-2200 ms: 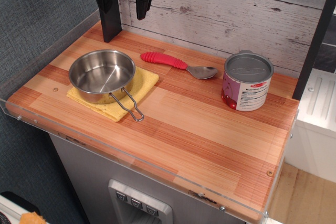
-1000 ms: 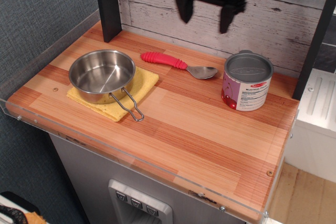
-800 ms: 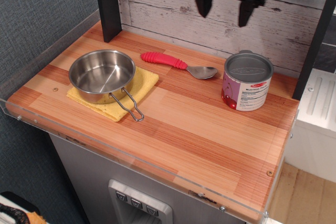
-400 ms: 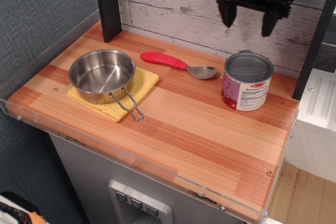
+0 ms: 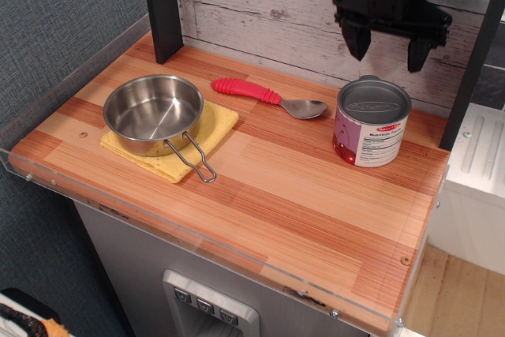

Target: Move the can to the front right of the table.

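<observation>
The can (image 5: 372, 122) stands upright at the back right of the table (image 5: 276, 203). It has a grey lid with a tab and a white and purple label with red cherries. My black gripper (image 5: 388, 54) hangs open and empty just above and slightly behind the can, its two fingers pointing down, apart from the lid.
A steel pan with a wire handle (image 5: 154, 114) sits on a yellow cloth (image 5: 213, 128) at the left. A spoon with a red handle (image 5: 264, 95) lies at the back middle. A black post (image 5: 162, 5) stands at the back left. A clear rim edges the table.
My gripper has travelled from the back left across to the right and come down, now hanging over the can. The can, pan and spoon have not moved.
</observation>
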`<act>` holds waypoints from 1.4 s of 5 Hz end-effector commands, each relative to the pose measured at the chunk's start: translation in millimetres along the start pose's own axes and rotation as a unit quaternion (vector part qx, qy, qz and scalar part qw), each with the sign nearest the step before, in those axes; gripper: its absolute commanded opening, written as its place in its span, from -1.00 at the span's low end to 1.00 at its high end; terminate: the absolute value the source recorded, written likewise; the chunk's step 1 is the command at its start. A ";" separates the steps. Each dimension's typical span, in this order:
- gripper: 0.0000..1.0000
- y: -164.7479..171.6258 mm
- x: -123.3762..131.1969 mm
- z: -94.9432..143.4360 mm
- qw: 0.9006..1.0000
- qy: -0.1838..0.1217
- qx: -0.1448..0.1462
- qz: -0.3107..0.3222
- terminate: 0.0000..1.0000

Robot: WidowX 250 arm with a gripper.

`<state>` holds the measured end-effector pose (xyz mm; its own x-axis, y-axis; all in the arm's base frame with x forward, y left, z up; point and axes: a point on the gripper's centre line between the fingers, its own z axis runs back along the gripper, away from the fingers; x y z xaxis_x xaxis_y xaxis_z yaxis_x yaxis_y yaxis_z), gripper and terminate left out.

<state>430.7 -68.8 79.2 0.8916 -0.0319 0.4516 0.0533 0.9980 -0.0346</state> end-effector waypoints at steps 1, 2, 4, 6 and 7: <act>1.00 1.9 2.3 -4.3 1.000 0.006 0.011 -0.018 -1.00; 1.00 2.1 -5.8 1.4 1.000 0.012 0.000 -0.018 -1.00; 1.00 -4.8 -27.5 16.3 0.999 0.029 0.014 -0.020 -1.00; 1.00 -1.1 -52.4 32.2 0.998 0.052 0.031 0.001 -1.00; 1.00 3.3 -70.2 39.1 0.997 0.064 0.028 0.013 -1.00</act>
<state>347.2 -59.9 55.9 0.9643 -0.0102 0.2648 0.0060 0.9998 0.0167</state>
